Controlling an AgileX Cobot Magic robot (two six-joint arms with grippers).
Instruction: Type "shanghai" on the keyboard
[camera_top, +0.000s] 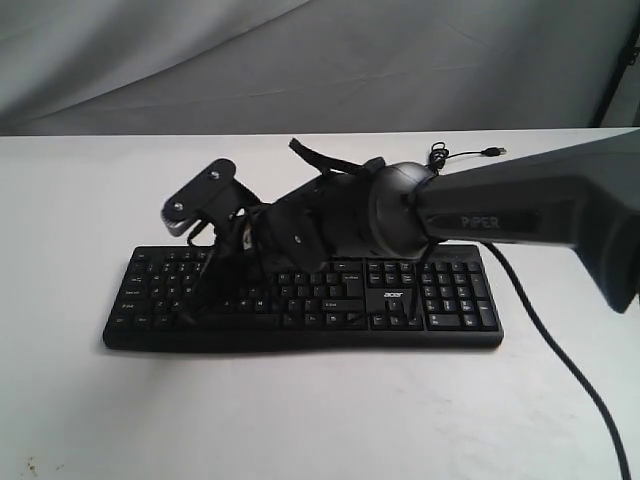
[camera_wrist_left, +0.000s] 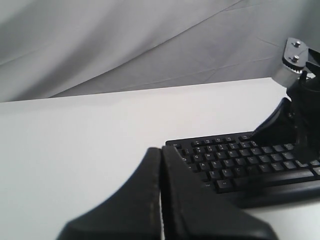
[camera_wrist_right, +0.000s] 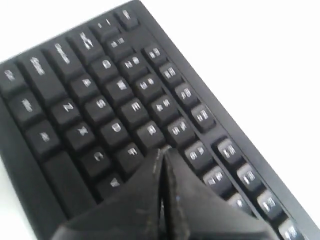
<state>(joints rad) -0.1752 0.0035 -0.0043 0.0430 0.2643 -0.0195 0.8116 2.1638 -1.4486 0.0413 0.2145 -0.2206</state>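
Observation:
The black keyboard (camera_top: 440, 300) lies across the middle of the white table (camera_top: 320, 420), with its number pad to the right. My right arm reaches across it from the right. Its right gripper (camera_top: 215, 282) is over the left half of the keys. In the right wrist view the right gripper (camera_wrist_right: 161, 151) is shut and empty. Its tips sit just past the F key (camera_wrist_right: 132, 150) on the keyboard (camera_wrist_right: 100, 105). My left gripper (camera_wrist_left: 161, 150) is shut and empty, well above the table beside the keyboard's (camera_wrist_left: 240, 165) left end. It is outside the exterior view.
The keyboard's thin USB cable (camera_top: 462, 155) lies coiled behind it with the plug loose on the table. A thick black cable (camera_top: 560, 370) trails from the right arm (camera_top: 520, 215) down the right side. A grey cloth backdrop (camera_top: 300, 60) hangs behind the table.

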